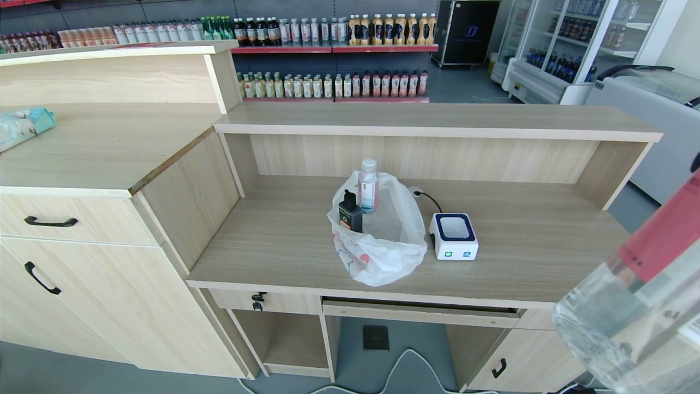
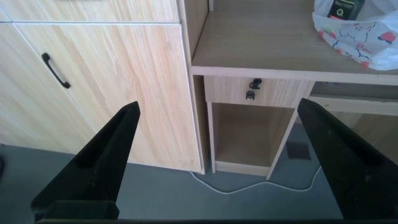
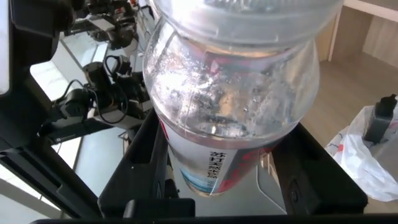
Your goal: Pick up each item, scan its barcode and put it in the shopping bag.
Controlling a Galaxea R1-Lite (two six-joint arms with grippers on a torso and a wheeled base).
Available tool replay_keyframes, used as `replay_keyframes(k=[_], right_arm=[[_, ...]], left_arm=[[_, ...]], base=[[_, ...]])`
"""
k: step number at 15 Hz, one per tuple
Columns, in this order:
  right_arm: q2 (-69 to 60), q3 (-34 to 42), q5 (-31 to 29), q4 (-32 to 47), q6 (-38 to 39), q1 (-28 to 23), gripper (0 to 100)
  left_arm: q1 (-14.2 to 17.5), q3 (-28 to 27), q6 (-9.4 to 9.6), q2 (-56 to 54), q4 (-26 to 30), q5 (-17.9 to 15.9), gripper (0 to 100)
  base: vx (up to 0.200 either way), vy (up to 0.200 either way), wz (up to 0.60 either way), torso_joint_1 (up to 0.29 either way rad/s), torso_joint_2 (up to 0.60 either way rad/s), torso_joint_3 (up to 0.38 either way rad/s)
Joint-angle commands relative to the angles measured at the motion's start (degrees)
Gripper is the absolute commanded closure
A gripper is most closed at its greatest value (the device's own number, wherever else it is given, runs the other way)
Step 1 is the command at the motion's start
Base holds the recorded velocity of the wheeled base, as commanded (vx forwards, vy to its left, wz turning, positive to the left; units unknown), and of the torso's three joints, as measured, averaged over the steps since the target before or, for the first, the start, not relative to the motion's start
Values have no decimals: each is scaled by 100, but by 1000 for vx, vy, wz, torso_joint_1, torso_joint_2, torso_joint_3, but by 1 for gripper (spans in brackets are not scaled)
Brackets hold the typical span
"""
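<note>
The water bottle [image 1: 640,306] has a red label with a white band of small print that I cannot make out. It is held tilted off the counter's [image 1: 525,257] front right corner, between the right gripper's [image 3: 227,171] dark fingers, which pinch its body. The left gripper [image 2: 217,155] hangs empty with its fingers spread wide before the cabinet front. Mid-counter, the shopping bag [image 1: 383,251] holds a capped clear bottle [image 1: 368,189] and a dark pump bottle [image 1: 350,212], just beside the scanner [image 1: 454,235].

Teal floral packet [image 1: 24,127] at the left edge of the raised counter [image 1: 98,148]; drink shelves [image 1: 328,33] and glass-door refrigerator [image 1: 579,44] behind; drawer lock [image 1: 258,300] below the tabletop's [image 1: 547,235] front edge.
</note>
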Motion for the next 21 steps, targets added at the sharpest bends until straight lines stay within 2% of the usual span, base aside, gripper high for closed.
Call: replay_keyframes(k=[1, 11, 13, 16, 17, 18, 19, 21], right_arm=[[72, -3, -4, 10, -3, 31, 100], [19, 32, -22, 1, -3, -92, 100], [221, 234, -523, -43, -214, -690, 100], [757, 568, -1569, -61, -1787, -1964, 100], [951, 612, -1657, -157, -2297, -2606, 100], [1047, 656, -1657, -228, -2464, -2878, 100], [1250, 735, -1674, -562, -2640, -3423, 100], [1548, 823, -1692, -1265, -2649, -4091, 100]], left_arm=[[5, 0, -1, -2, 0, 2, 0], [5, 0, -1, -2, 0, 2, 0], [5, 0, -1, -2, 0, 2, 0], [5, 0, -1, -2, 0, 2, 0], [5, 0, -1, -2, 0, 2, 0], [5, 0, -1, -2, 0, 2, 0], [-4, 0, -1, -2, 0, 2, 0], [5, 0, -1, -2, 0, 2, 0]], base=[[0, 0, 0, 0, 0, 0], [0, 0, 0, 0, 0, 0], [0, 0, 0, 0, 0, 0], [0, 0, 0, 0, 0, 0], [0, 0, 0, 0, 0, 0], [0, 0, 0, 0, 0, 0], [0, 0, 0, 0, 0, 0], [0, 0, 0, 0, 0, 0]])
